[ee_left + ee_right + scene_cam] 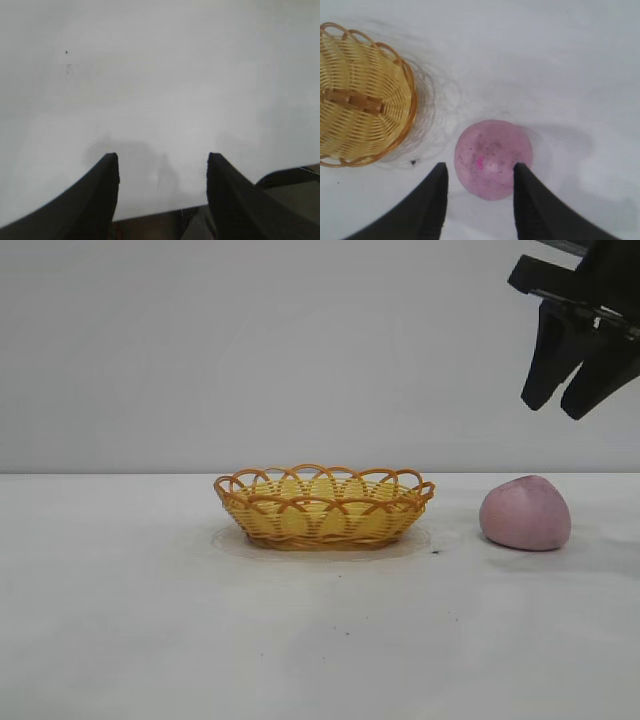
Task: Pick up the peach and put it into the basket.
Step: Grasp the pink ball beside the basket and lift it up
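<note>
The peach (525, 513) is sitting on the white table (120, 620), off to the right of the basket (324, 506) in the exterior view and clearly apart from it, its pale pink surface showing a few dark smudges and a small brighter pink mark on top in the right wrist view. The basket is resting upright near the middle of the table, its woven yellow floor holding nothing, its orange-brown looped rim standing clear of the peach. The right gripper (562, 402) is hanging in the air above the peach, pointing downward, its two dark fingers (432, 200) standing partly apart and gripping nothing; seen from its own wrist, the peach (493, 159) is lying between and beyond the fingertips, with the basket (362, 95) off to one side. The left gripper (163, 165) is showing only in its own wrist view, its jaws likewise standing partly apart and holding nothing, with bare table surface and the table's edge beneath them
</note>
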Robot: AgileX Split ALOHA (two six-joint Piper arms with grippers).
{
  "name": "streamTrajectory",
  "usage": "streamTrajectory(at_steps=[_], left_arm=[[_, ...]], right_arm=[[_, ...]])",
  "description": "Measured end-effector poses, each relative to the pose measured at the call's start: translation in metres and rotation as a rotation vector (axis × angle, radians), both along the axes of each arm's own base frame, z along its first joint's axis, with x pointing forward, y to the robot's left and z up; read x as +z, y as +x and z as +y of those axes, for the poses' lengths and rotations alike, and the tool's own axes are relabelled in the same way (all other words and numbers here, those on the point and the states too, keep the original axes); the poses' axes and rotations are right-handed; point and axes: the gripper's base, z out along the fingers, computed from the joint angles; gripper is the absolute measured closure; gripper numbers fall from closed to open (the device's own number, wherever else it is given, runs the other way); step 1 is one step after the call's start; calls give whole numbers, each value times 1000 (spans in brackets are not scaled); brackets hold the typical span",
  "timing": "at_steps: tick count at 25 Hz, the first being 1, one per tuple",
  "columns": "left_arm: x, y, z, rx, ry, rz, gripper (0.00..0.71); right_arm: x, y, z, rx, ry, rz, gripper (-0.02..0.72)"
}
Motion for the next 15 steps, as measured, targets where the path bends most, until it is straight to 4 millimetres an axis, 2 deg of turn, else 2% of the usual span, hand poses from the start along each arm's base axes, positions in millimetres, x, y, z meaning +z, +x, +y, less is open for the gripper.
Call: streamTrajectory(at_steps=[4, 11, 15], left_arm=[[-8, -26, 4, 0, -20, -70, 367], [-5, -55, 8, -11, -61, -261, 367], [-5, -77, 12, -15, -80, -409, 367]], right_arm=[[0, 0, 0, 1, 0, -1, 401], [0, 0, 1, 9, 6, -7, 401], [1, 0, 1, 7, 9, -6, 401]])
